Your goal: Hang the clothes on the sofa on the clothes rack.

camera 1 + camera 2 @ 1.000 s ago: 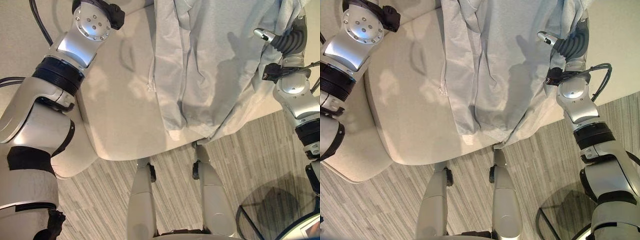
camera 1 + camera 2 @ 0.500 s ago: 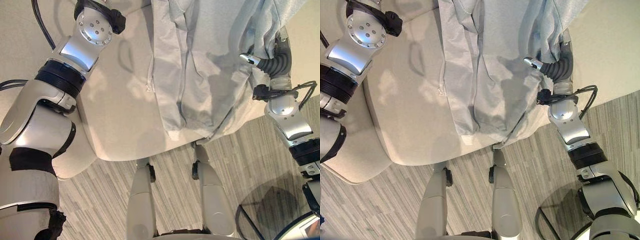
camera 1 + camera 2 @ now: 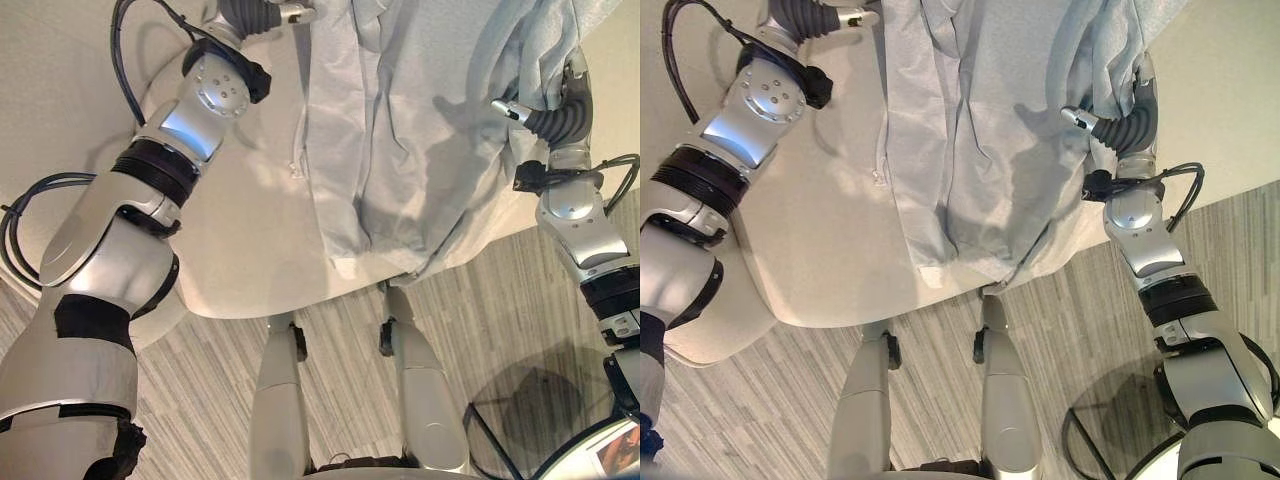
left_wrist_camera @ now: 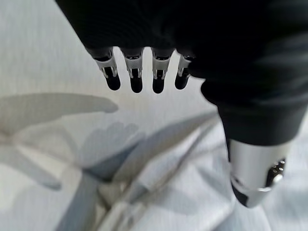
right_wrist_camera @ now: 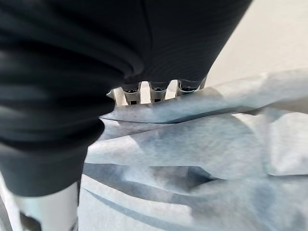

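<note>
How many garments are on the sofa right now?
1 that I can see: a pale grey garment spread on the sofa seat, its hem hanging over the front edge. Its folds could hide another piece.

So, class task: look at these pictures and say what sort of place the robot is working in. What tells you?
Probably a living room or lounge, or a mock-up of one. A cream upholstered sofa has a pale grey garment draped over its seat, and it stands on striped grey-brown wood-look flooring.
</note>
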Robot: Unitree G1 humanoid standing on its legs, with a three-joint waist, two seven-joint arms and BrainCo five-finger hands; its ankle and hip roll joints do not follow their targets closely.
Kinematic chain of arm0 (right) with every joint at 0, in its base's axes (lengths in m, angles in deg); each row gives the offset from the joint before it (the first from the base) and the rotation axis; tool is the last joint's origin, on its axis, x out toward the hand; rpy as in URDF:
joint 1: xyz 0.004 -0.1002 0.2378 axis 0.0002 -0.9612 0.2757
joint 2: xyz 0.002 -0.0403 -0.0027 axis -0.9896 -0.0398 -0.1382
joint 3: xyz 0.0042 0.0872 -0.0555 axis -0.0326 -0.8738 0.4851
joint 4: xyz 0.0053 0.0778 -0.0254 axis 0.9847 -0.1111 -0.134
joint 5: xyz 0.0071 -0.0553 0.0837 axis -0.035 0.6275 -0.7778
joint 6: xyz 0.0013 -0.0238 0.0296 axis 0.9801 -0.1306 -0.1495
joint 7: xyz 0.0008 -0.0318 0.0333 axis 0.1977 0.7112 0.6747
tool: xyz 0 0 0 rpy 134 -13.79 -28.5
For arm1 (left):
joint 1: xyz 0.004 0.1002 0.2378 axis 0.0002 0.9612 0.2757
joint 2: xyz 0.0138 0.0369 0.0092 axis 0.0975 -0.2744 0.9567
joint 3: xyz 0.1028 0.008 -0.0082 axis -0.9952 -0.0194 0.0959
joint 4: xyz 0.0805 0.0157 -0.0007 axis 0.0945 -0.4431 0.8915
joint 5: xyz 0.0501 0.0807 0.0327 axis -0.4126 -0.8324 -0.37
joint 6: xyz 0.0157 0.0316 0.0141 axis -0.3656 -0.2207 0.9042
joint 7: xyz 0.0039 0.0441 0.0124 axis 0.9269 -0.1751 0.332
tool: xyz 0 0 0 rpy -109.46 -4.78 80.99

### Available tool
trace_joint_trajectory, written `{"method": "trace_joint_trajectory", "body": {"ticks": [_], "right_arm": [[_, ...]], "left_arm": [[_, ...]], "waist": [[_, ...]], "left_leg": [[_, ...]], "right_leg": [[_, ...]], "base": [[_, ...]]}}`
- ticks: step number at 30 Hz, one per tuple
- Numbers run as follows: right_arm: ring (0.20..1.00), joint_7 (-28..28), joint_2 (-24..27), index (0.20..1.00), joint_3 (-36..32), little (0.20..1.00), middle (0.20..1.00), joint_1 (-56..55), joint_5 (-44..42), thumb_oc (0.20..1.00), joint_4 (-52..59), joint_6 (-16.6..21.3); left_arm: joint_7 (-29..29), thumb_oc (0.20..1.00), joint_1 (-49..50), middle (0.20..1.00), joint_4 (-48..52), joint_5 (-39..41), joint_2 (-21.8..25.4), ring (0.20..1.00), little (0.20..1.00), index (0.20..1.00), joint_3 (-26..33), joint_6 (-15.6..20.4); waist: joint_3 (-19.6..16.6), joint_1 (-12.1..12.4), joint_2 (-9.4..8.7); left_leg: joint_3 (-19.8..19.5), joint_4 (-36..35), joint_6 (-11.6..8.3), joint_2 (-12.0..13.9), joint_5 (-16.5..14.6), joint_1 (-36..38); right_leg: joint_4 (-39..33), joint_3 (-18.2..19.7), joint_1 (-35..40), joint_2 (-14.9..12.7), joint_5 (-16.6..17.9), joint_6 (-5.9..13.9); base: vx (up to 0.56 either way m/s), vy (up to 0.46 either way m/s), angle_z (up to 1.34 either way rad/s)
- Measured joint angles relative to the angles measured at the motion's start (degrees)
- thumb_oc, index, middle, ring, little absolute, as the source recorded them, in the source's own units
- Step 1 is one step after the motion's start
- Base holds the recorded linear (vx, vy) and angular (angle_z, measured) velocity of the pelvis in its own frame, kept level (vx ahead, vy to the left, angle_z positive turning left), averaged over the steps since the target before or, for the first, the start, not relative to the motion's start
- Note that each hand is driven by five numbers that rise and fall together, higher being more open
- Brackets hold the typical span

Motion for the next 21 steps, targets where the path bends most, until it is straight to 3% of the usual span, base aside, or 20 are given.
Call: {"method": "trace_joint_trajectory", "body": {"ticks": [10,20,21], "right_arm": [[1.000,-0.02,0.02,1.000,2.09,1.000,1.000,3.79,-1.40,1.000,0.88,0.36],[1.000,-0.14,0.04,1.000,2.16,1.000,1.000,4.15,-1.43,1.000,2.42,0.97],[1.000,-0.15,0.04,1.000,2.16,1.000,1.000,4.12,-1.43,1.000,2.42,0.97]], "left_arm": [[0.51,1.000,-2.40,1.000,-2.53,0.02,-2.27,1.000,1.000,1.000,-0.08,-0.58],[0.44,1.000,-5.73,1.000,-2.68,0.11,-2.43,1.000,1.000,1.000,-0.06,-0.74],[0.42,0.837,-5.74,0.837,-2.68,0.11,-2.43,0.837,0.837,0.837,-0.07,-0.76]], "waist": [[0.57,-2.76,-1.25],[0.73,-3.72,-2.09],[0.76,-3.94,-2.13]], "left_leg": [[0.41,0.00,0.00,0.03,-0.02,-1.19],[2.32,0.00,0.04,0.24,-0.06,-2.64],[2.52,0.00,0.04,0.24,-0.06,-2.66]], "right_leg": [[-0.46,0.70,-1.23,0.02,0.39,0.00],[-0.52,2.57,-3.99,0.12,1.33,0.03],[-0.52,2.75,-4.09,0.12,1.39,0.04]], "base": [[0.02,0.003,-0.01],[0.01,0.002,-0.07],[0.02,-0.011,-0.04]]}}
